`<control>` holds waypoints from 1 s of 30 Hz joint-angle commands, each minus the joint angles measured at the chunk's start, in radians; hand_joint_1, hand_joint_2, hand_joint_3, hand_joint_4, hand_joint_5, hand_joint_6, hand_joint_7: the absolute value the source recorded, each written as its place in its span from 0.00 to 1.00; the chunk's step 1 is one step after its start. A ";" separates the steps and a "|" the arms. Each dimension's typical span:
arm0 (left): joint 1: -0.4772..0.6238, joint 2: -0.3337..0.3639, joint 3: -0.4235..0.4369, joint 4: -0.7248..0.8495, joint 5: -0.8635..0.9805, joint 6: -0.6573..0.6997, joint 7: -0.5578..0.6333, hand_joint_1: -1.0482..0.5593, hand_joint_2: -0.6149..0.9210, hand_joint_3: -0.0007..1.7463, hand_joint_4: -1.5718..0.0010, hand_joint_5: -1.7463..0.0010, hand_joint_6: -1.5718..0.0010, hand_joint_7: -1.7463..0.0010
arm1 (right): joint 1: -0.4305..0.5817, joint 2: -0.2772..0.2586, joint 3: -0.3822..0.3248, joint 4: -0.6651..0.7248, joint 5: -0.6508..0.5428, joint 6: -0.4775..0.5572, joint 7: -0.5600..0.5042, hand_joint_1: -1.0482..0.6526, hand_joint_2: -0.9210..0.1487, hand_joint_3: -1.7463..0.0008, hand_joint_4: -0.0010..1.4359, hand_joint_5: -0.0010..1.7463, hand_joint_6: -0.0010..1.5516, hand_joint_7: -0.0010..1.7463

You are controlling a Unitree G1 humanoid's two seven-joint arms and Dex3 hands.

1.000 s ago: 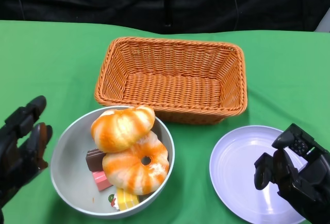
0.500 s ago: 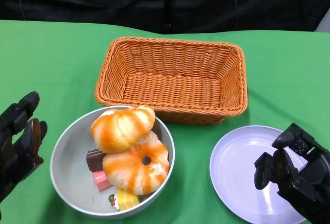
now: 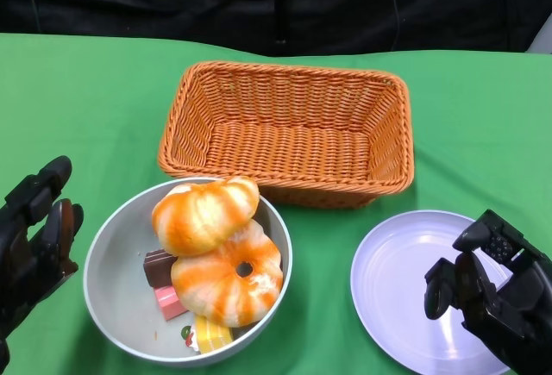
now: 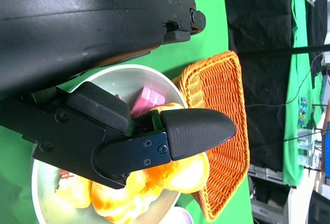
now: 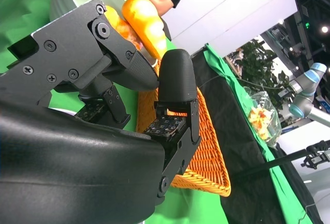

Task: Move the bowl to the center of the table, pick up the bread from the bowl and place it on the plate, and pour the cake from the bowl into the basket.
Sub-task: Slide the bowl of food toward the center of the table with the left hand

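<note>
Hovering just beside the bowl point(image 3: 121, 306), the left hand point(image 3: 30, 246) has its fingers spread and holds nothing. Inside that bowl, on the side away from the left hand, lie two orange bread pieces point(image 3: 207, 213) (one a ring shape) with small cake pieces point(image 3: 166, 284) tucked under them. Beyond the bowl, touching its far rim, sits the basket point(image 3: 289, 134). The right hand point(image 3: 492, 293) hangs over the plate point(image 3: 405, 280), fingers closed, gripping nothing.
</note>
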 commanded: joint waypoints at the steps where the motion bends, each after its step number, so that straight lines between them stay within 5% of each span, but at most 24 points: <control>1: -0.005 0.004 0.007 0.000 -0.008 -0.001 -0.004 0.03 1.00 0.47 1.00 1.00 1.00 1.00 | -0.005 -0.008 -0.011 0.005 -0.001 -0.015 0.008 0.57 0.34 0.32 0.64 0.99 0.54 0.88; 30: -0.012 0.016 0.011 -0.010 -0.001 0.015 0.002 0.03 1.00 0.47 1.00 1.00 1.00 1.00 | -0.001 0.001 -0.002 -0.030 0.006 -0.003 -0.007 0.58 0.36 0.28 0.64 1.00 0.53 0.90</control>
